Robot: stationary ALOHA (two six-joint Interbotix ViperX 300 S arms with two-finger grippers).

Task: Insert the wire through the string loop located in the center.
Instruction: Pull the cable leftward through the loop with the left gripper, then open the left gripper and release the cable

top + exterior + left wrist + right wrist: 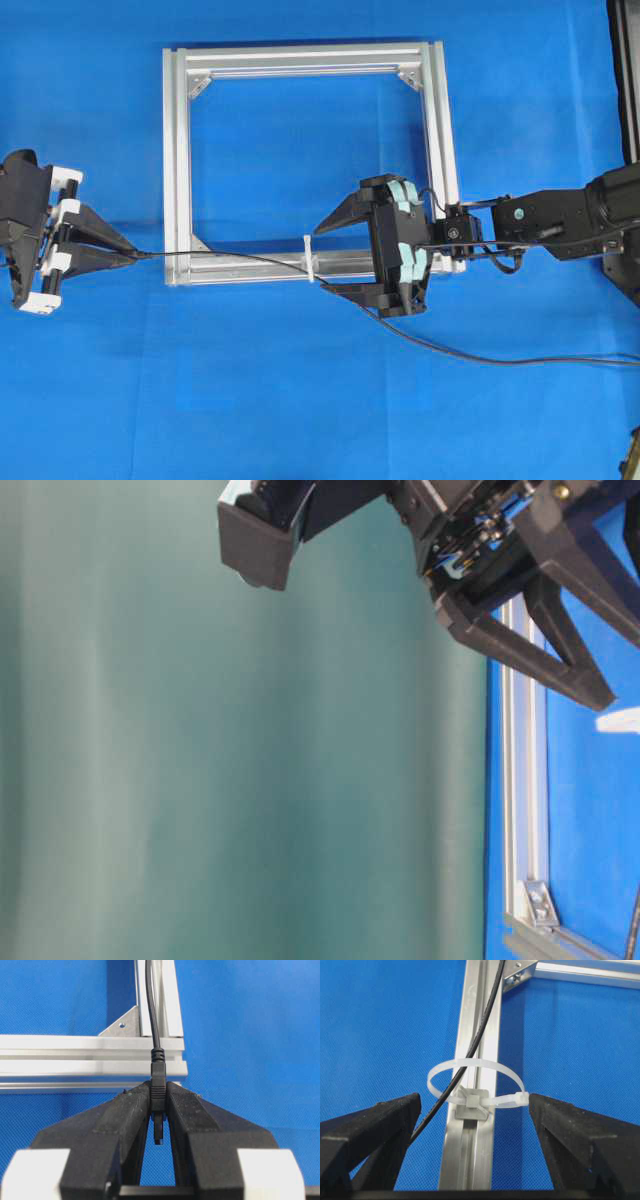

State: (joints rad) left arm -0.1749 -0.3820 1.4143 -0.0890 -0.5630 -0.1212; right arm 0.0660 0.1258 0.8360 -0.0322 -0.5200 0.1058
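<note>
- The wire [479, 1035] looks light and limp to me, so I'd keep hold at its stiff plug [158, 1091]
- It's thin and black, already running through the string loop [475, 1082], a white tie standing on the frame bar [472, 1160]
- My left gripper [159, 1110] is clamped on the plug, left of the loop beyond the frame corner
- My right gripper [475, 1110] is spread wide, a finger either side of the loop

- left gripper [125, 252]: at far left edge of overhead view, fingers pointing right, jaws pinched on the wire [158, 1085] plug.
- right gripper [330, 255]: reaching in from right, 2 fingers spread wide, pointing left, nothing held.
</note>
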